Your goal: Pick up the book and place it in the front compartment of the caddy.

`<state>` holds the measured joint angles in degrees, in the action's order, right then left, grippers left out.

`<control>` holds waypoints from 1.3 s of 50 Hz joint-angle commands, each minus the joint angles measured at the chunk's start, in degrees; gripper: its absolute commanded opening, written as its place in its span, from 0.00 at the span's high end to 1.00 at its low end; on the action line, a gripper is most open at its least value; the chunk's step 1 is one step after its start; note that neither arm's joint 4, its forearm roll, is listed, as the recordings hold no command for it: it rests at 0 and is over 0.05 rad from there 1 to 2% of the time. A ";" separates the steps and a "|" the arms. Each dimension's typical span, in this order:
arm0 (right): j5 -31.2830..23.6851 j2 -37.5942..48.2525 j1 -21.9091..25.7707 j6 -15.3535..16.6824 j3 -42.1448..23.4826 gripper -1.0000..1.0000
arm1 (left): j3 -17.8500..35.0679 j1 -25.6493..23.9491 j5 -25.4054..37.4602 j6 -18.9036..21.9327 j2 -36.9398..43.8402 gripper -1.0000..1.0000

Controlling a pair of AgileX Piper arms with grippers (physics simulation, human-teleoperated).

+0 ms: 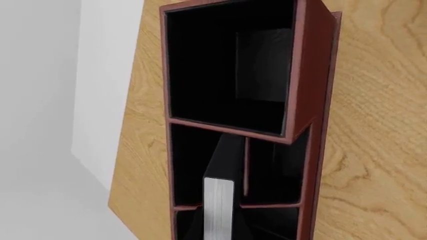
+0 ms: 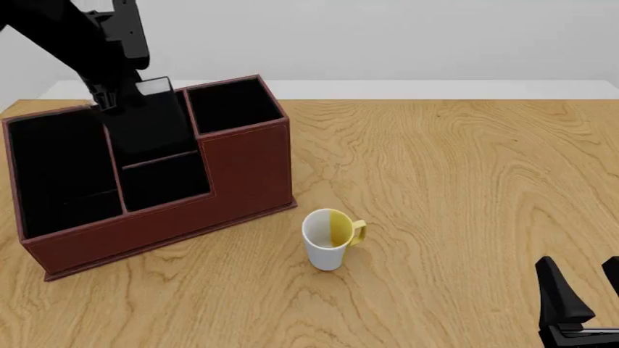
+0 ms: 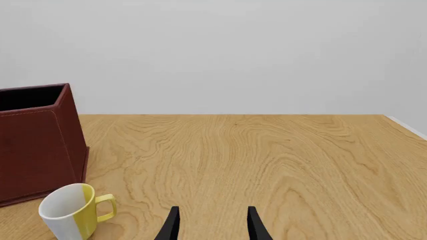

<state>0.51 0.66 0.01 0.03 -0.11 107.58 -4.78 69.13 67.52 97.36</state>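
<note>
- I have the book (image 2: 150, 119) hanging from the left gripper (image 2: 114, 98) over the caddy (image 2: 246, 170), at about ten o'clock from the mug (image 2: 329, 239) in the front view; the fingers themselves are lost against black arm and black cover, so I judge the grip closed on the book's top edge rather than see it, and how wide the jaws stand I cannot tell.
- In the left wrist view the book (image 1: 219, 200) shows its white page edges and points down into the caddy (image 1: 313, 100); its lower end seems to cross a reddish divider between two black-lined cells, though I cannot tell whether it is above that divider or already past it.
- My main worry: the book sits over a middle cell, not clearly the front one; letting go here could drop it into the wrong compartment.
- Second worry: the book looks tilted; if its corner lands on a divider it may hang up, tip and lean out over the rim, or nudge the caddy along the wooden table (image 2: 464, 181).
- Black on black hides depth; I could misjudge height and release too high, so the book bounces.
- The right gripper (image 3: 211, 225) rests low at about four o'clock from the mug, jaws apart and holding nothing; it is well clear, so no collision risk there unless I move it.
</note>
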 commanded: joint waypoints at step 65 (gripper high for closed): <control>0.00 0.02 -0.01 0.00 0.00 0.00 | 5.24 4.00 0.77 6.23 7.75 1.00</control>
<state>0.51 0.66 0.01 0.03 -0.11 111.16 -1.59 69.11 69.17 103.06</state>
